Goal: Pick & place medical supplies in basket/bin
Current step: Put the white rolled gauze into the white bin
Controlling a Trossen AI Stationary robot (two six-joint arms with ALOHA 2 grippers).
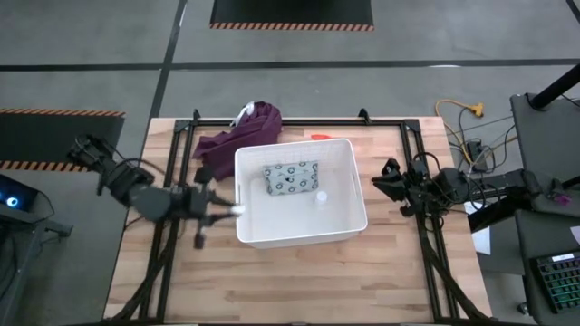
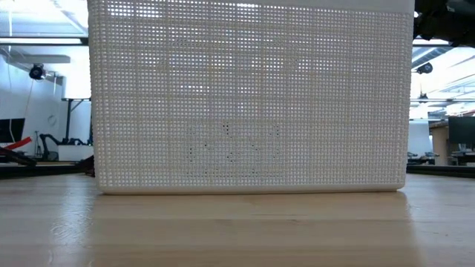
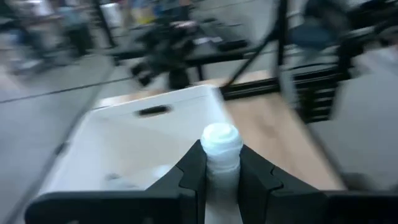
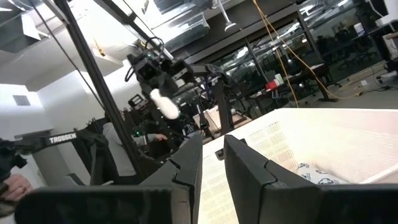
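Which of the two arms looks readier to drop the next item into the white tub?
Left, most likely. Its hand grips a white oblong piece right at the tub's left rim. The right hand waits beside the tub's other side, holding nothing.

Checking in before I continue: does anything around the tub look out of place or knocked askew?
Nothing looks spilled or damaged. The purple cloth lies bunched against the white tub, with an orange item outside behind it. The left gripper holds a white oblong piece.

Dotted packet (image 1: pixel 291 177) and bottle (image 1: pixel 321 196) inside tub (image 1: pixel 344 154).
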